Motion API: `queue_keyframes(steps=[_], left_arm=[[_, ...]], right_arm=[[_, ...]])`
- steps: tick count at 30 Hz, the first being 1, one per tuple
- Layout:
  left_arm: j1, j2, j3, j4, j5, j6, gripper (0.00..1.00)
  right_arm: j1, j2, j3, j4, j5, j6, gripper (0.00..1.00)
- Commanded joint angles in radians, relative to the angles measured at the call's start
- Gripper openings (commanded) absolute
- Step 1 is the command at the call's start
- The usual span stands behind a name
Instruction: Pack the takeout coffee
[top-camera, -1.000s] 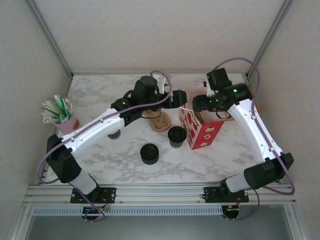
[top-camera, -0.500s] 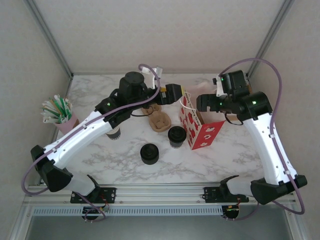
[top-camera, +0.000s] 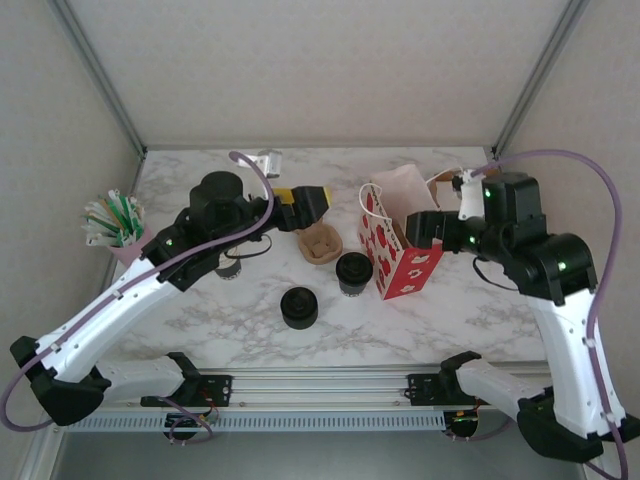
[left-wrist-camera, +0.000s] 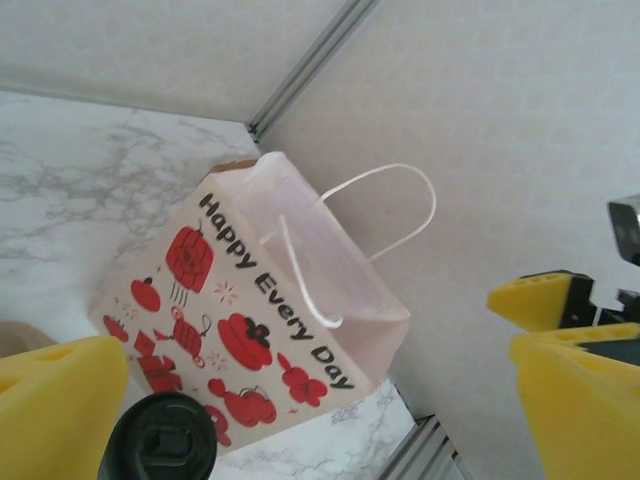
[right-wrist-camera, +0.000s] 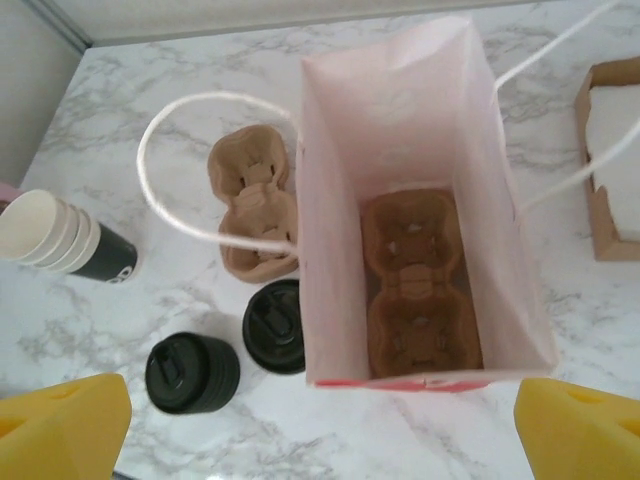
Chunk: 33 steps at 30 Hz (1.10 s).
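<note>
Black-lidded dark grey paper cup (top-camera: 352, 272): likely light, crushable; I'd pinch mid-wall gently. My left gripper (top-camera: 312, 204) and right gripper (top-camera: 413, 228) gape, empty.

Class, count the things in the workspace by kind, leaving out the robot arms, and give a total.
Paper bag: 1
Cup carriers: 2 (one bagged)
Takeout coffee: 1
Stack of black lids: 1
Stack of white cups: 1
Cup of straws: 1
Cardboard box: 1
Total: 8
</note>
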Motion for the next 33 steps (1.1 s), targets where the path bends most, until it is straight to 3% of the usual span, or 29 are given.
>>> queue_keyframes(steps=[1,9,16,33], left_arm=[[0.006,-0.065,-0.078,-0.02,-0.025,-0.021,1.0],[0.001,-0.184,-0.265,0.023,0.009,-0.087,1.0],[-0.009,-0.239,-0.368,0.035,0.004,-0.127,1.0],[-0.012,-0.177,-0.43,0.128,-0.038,-0.125,1.0]], right_arm=[[0.005,-0.06,-0.046,-0.038,-0.036,0.042,0.99],[0.005,-0.194,-0.14,-0.049,-0.065,0.163,0.99],[0.005,-0.285,-0.278,-0.009,-0.174,0.239,0.99],[0.005,-0.296,-0.458,0.148,-0.378,0.263,0.99]])
